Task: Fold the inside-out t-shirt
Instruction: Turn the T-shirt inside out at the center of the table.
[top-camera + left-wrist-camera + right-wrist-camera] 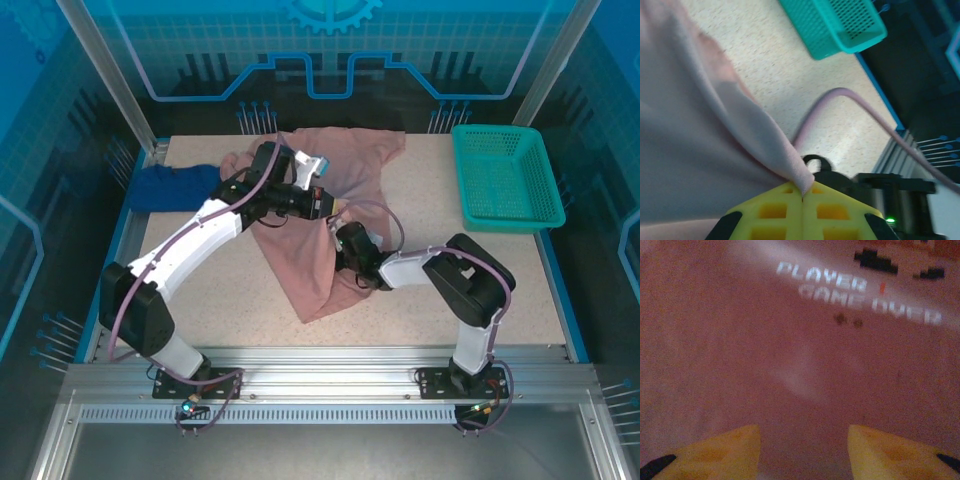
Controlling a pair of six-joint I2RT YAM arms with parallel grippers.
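Dark blue cloth (175,185) far left. My left pincer (802,197) is clamped tight on a fold of the inside-out t-shirt (318,275), which sprawls mid-table. My right pincer (805,455) is partly open over its printed fabric, gripping nothing. Teal basket (505,180) far right

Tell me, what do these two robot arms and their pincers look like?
The left arm and right arm have white shells with black joints. A lilac cable loops along each. The left fingers are yellow wedges with square cut-outs and black patches; the right fingers are the same yellow.
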